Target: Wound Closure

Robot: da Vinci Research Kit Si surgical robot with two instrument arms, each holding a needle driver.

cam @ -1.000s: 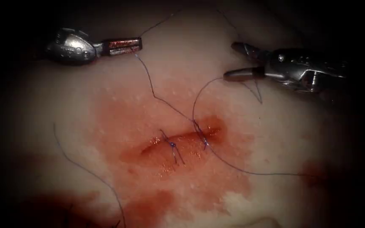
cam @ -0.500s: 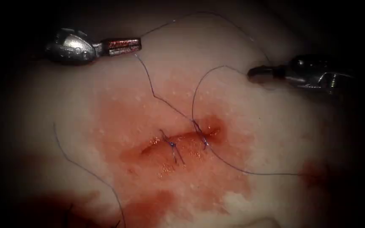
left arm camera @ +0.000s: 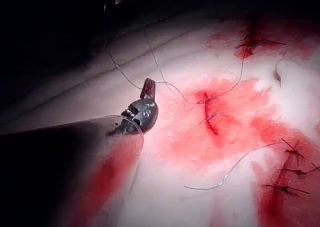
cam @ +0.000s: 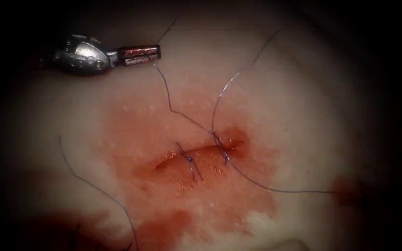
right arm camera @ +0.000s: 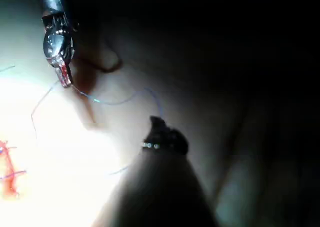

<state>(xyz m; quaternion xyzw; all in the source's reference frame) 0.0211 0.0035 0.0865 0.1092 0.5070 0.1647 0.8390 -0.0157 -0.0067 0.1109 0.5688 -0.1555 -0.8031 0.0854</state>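
While the left tool [cam: 157, 53] is lying above and to the left of the cut [cam: 196, 155] in the endoscope view, its two jaws are clenching the thread [cam: 168, 97], which is running down from the tips to the stitch at the cut's right end. Two stitches are crossing the cut: one near its middle [cam: 190, 160] and one at its right end [cam: 222, 148]. From that right stitch two further strands are leaving, one rising up and to the right, the other sweeping along the tissue [cam: 303, 116] to the right of the cut. One loose length of thread [cam: 89, 181] is lying well to the left of the cut, apart from the stitches. Red fluid [cam: 173, 204] is pooling around and below the cut. The left wrist view is showing the same left tool [left arm camera: 148, 88] with thread at its tips and the stitched cut [left arm camera: 211, 114] beyond. The right tool [right arm camera: 156, 121] is appearing dark in its own wrist view, with thread passing just beside its tip; whether its jaws are parted I cannot tell. The needle cannot be made out.
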